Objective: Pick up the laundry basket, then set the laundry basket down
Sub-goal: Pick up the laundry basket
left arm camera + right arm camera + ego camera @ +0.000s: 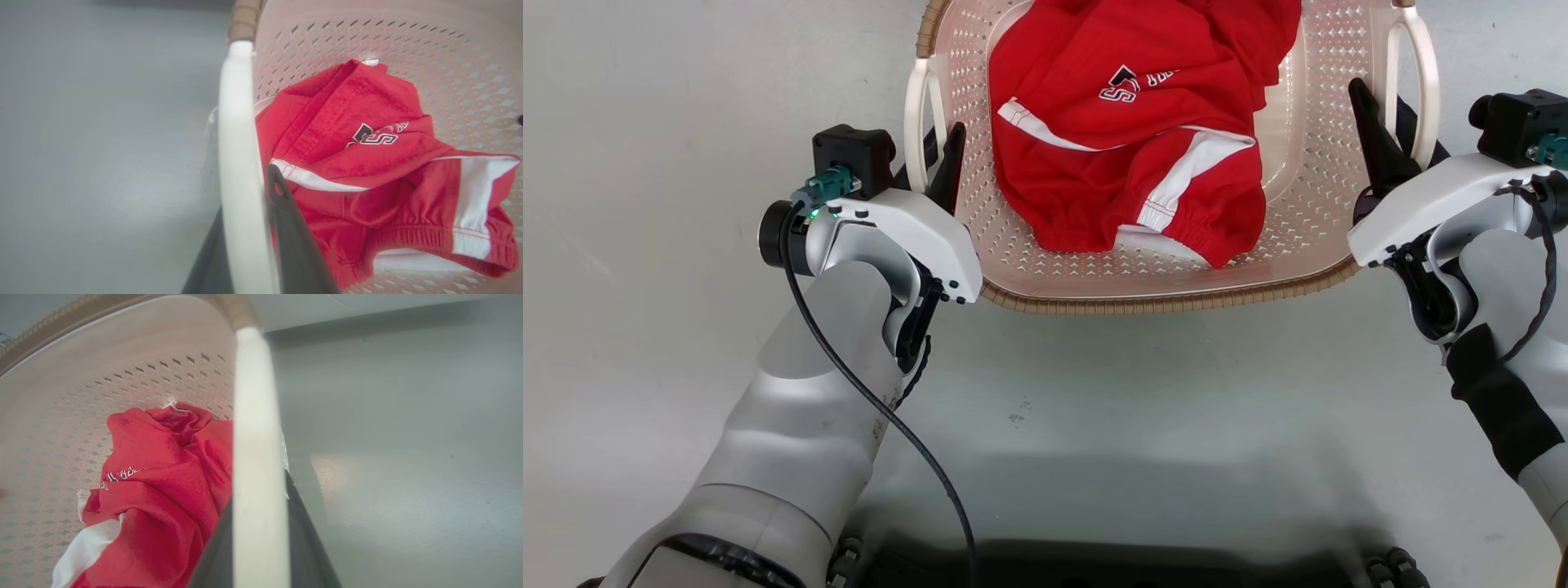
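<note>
Head view: laundry basket (pixel 1143 304) straight ahead between both arms, over grey floor (pixel 645 204); lifted or resting, cannot tell. Left gripper (pixel 938 163) and right gripper (pixel 1390 147) each narrowed onto a white side handle, likely so it carries level.

Left wrist view: left handle (pixel 239 163) pinched between dark fingers (pixel 294 228).

Right wrist view: right handle (pixel 255 457) likewise clamped. Basket pale pink, perforated, brown woven rim, red clothes (pixel 163 490) heaped inside.

A red garment (pixel 1127 122) lies crumpled in a loose heap. Broad white stripes (pixel 1201 155) run down it to a gathered, elasticated cuff (pixel 1176 224), and dark-edged white lettering (pixel 1123 86) shows on one fold. The floor (pixel 686 122) is smooth and pale grey, with a small dark scuff (pixel 1017 416) on it.
</note>
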